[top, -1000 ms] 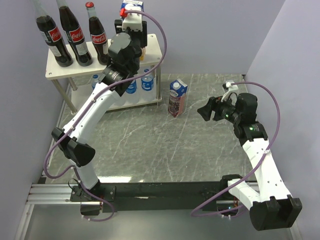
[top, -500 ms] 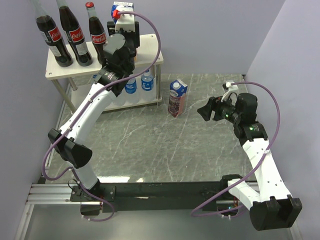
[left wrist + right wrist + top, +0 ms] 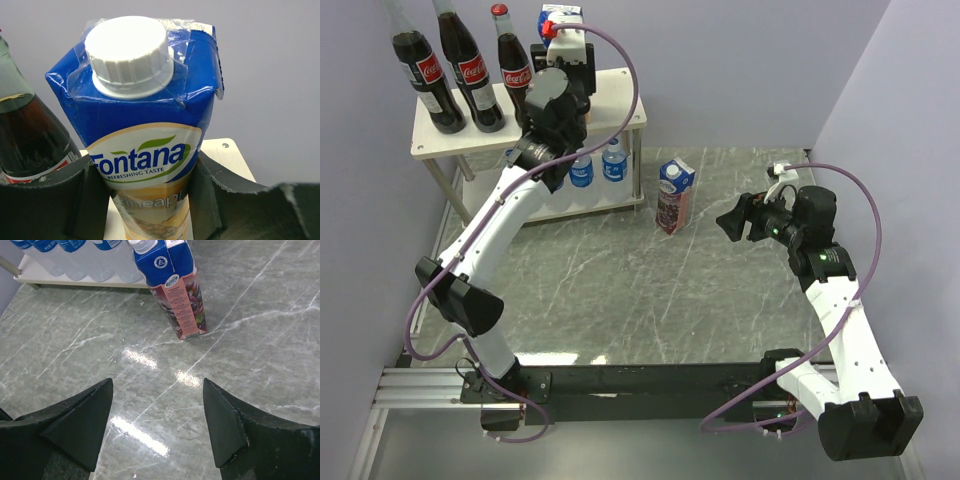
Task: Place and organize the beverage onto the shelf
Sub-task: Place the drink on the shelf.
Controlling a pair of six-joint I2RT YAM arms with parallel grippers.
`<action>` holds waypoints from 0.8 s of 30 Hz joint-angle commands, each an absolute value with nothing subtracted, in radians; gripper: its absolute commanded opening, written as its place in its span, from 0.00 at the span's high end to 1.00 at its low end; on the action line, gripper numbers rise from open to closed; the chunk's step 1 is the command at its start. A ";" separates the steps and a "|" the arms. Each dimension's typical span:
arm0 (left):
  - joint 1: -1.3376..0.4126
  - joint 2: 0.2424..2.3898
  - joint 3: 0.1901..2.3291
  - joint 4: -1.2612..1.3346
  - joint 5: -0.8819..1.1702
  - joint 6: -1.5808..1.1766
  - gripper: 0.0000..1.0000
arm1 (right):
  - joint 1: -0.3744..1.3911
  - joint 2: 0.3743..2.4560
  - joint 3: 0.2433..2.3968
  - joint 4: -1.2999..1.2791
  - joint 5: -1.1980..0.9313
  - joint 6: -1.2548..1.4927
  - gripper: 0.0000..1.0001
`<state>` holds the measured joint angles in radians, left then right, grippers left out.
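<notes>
Left pincer (image 3: 145, 192): holds the yellow juice carton (image 3: 150, 125) by both sides.
What changed: it carried the carton left over the shelf (image 3: 610, 110) top, now just beside the cola bottles (image 3: 470, 70).
What it means: probably almost placed; letting go looks next.
Right pincer (image 3: 157, 425): wide, holding nothing; the purple carton (image 3: 180, 295) stands on the table (image 3: 75, 350), well apart ahead.

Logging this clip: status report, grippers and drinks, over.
Left gripper shut on pineapple carton, over shelf top beside colas. Right gripper open, empty, facing purple carton upright on table. Nothing between them.
</notes>
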<state>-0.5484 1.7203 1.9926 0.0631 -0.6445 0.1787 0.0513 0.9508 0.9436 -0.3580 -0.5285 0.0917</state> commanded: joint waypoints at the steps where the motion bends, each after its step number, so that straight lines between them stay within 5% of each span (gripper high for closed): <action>1: -0.526 1.620 2.026 0.304 -0.640 0.180 0.98 | 0.041 0.946 0.946 -0.314 -0.541 0.091 0.21; 24: -0.502 1.640 2.005 0.272 -0.618 0.126 0.80 | 0.026 0.946 0.946 -0.313 -0.551 0.091 0.21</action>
<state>-0.5110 1.7164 1.9675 0.0917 -0.6441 0.1360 0.0345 0.9508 0.9432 -0.3576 -0.5404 0.0917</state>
